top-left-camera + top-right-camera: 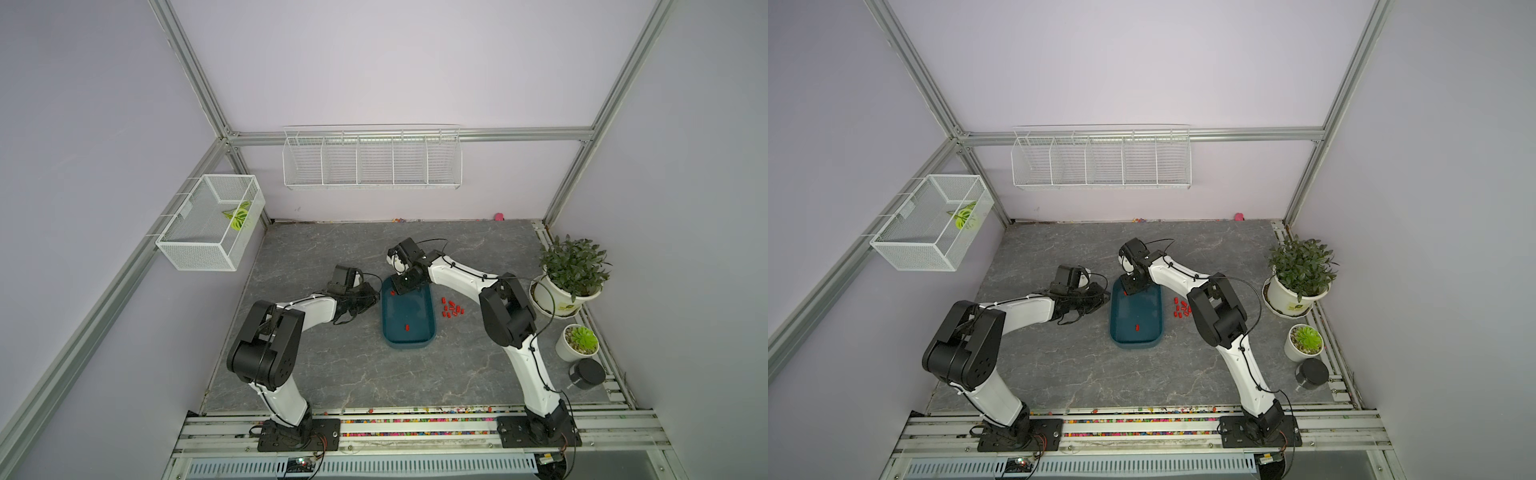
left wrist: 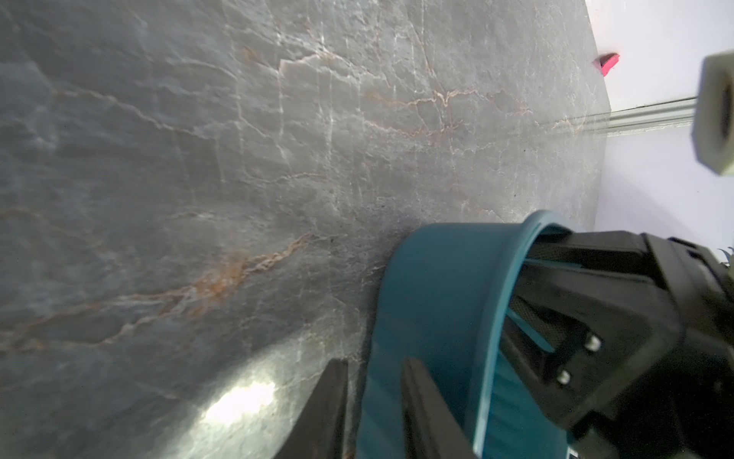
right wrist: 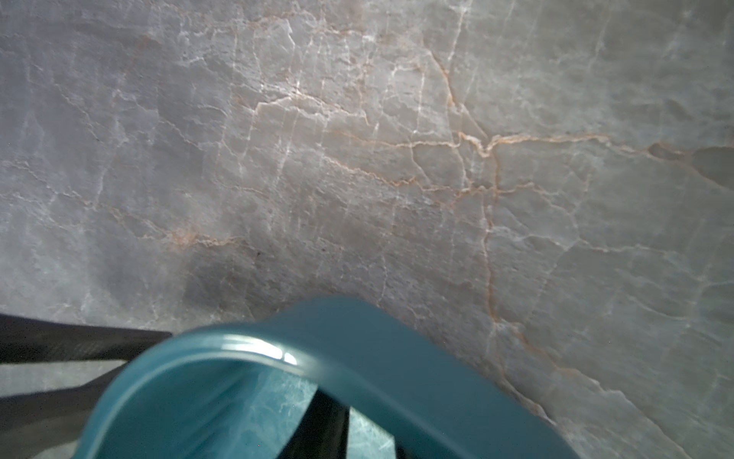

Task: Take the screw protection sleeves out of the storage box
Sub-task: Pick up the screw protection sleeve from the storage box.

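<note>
The teal storage box (image 1: 409,341) (image 1: 1138,341) lies mid-table. One red screw protection sleeve (image 1: 407,328) (image 1: 1137,328) rests on its floor near the front. Another sleeve (image 1: 393,293) (image 1: 1124,293) shows at the far left corner, right at the tip of my right gripper (image 1: 397,291), which reaches down into the box. In the right wrist view the box wall (image 3: 377,349) hides the fingertips; only parts of the fingers show. Several sleeves (image 1: 452,308) (image 1: 1182,308) lie on the table right of the box. My left gripper (image 1: 374,296) (image 2: 373,361) sits against the box's outer wall (image 2: 429,298), fingers slightly apart, nothing between them.
A large potted plant (image 1: 571,270), a small succulent pot (image 1: 579,340) and a black cylinder (image 1: 587,373) stand along the right edge. White wire baskets hang on the left wall (image 1: 212,222) and back wall (image 1: 372,160). Coloured beads (image 1: 415,420) line the front rail.
</note>
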`<state>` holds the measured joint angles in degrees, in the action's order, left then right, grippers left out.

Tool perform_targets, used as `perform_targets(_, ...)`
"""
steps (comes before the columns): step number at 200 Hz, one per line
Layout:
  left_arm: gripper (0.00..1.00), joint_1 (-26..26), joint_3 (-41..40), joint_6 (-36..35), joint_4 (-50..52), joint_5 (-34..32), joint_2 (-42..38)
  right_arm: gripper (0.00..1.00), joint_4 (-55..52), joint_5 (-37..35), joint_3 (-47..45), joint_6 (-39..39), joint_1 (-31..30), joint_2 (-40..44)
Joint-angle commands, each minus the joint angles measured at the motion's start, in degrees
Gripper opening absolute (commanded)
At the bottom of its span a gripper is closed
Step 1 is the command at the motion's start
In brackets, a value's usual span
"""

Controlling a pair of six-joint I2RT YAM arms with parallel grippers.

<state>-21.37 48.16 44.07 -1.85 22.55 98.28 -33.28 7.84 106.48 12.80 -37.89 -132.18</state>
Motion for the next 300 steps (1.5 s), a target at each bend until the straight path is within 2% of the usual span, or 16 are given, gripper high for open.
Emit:
perform_targets(1,0.31,0.3,0.7,-0.9,-0.4,0.5,0.3,0.24,-1.1,1.0,1.2,-0.5,-0.1,-1.6)
perform_targets(110,0.30,0.3,0.5,-0.8,-0.6,0.5,0.0,0.24,-3.0,0.1,3.0,-1.0,-1.0,-3.2)
perform_targets(141,0.31,0.3,0.4,-0.9,-0.6,0.5,0.0,0.21,-3.7,-0.5,3.8,-1.1,-1.3,-3.8)
perform_targets(219,0.30,0.4,0.3,-0.9,-0.7,0.5,-0.2,0.00,-4.3,-1.0,4.0,-1.2,-1.6,-3.3)
perform_targets(300,0.31,0.4,0.5,-0.9,-0.5,0.5,0.2,0.00,-1.1,-1.9,-2.1,-1.1,-1.5,5.0)
